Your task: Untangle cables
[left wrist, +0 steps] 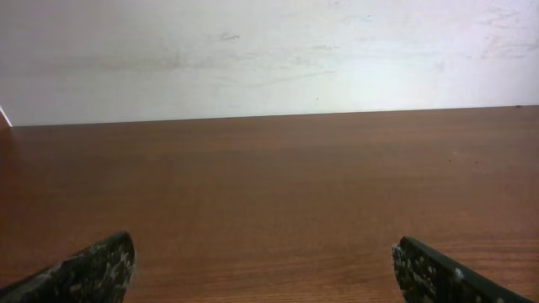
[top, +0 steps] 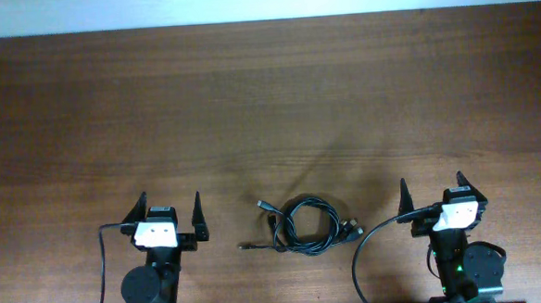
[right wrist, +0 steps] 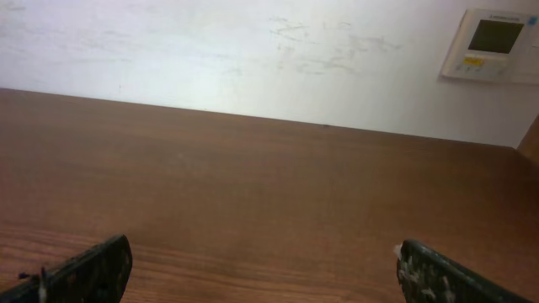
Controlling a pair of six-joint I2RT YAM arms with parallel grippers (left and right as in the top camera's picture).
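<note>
The cables (top: pixel 304 226) lie in one loose knot on the desk (top: pixel 268 96), midway between my arms, so I judge either can reach. Left hand (top: pixel 171 203) and right hand (top: pixel 432 185) are both released, spread wide, grasping nothing, well apart from the knot.

Cables (top: pixel 304 226): thin black cords wound together into one loose, roughly oval coil, lying flat on the wooden counter (top: pixel 268 105) near its front edge, about midway across its width. A silvery plug end (top: pixel 265 205) sticks out at the coil's upper left; a slim tail end (top: pixel 247 247) trails out at the lower left; further plug ends bunch at the right side. The strands overlap and are not separated.
</note>
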